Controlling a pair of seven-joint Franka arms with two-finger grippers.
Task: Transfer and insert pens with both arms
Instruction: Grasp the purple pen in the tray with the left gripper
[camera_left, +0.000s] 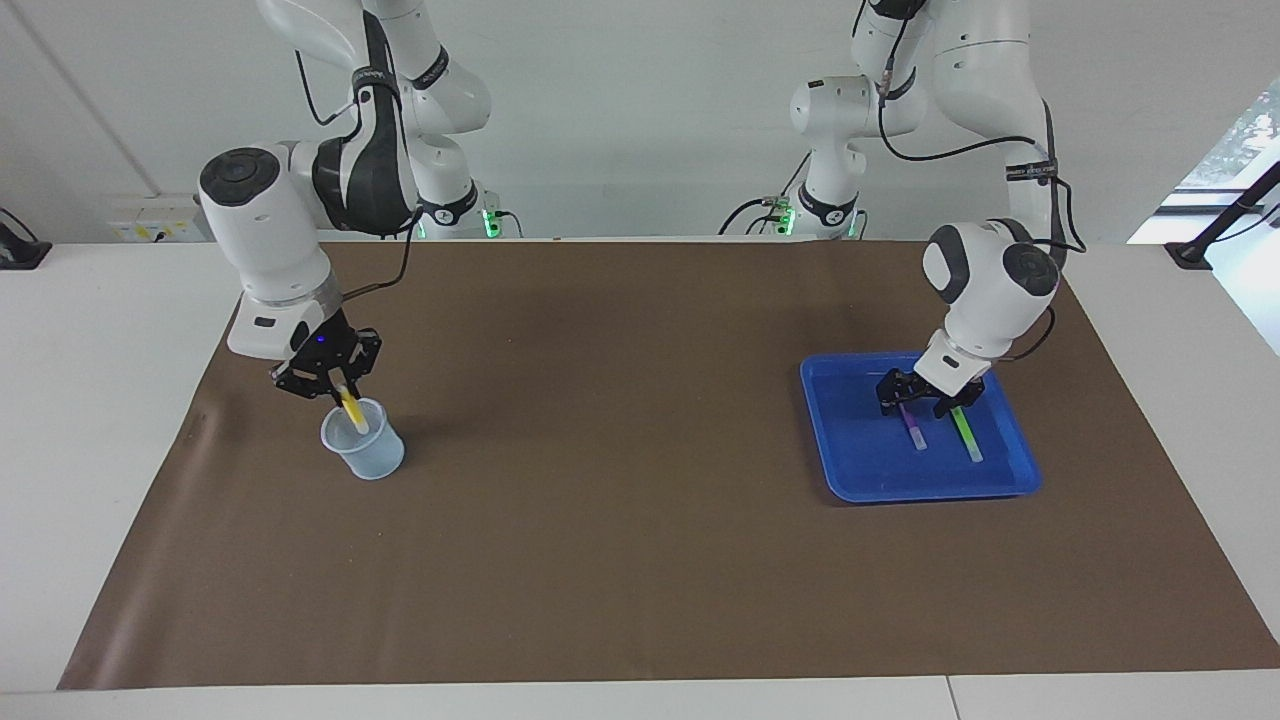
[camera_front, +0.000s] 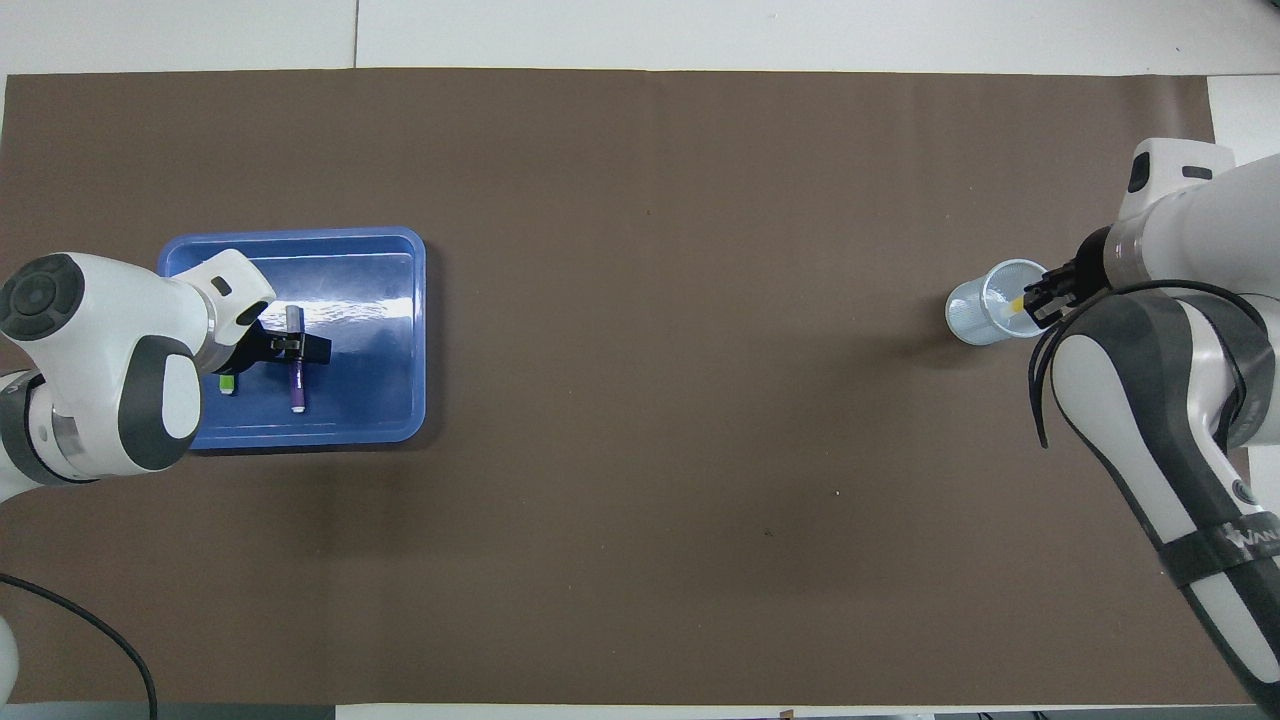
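Two pens beneath left pincer

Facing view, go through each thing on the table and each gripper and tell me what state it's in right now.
yellow pen: tilted, lower end inside the cup, held by the right gripper.
cup: upright on the mat.
purple pen: lying flat in the tray.
green pen: lying flat in the tray.
tray: flat on the mat.
right gripper: shut on the yellow pen, over the cup.
left gripper: open, low over the purple pen.
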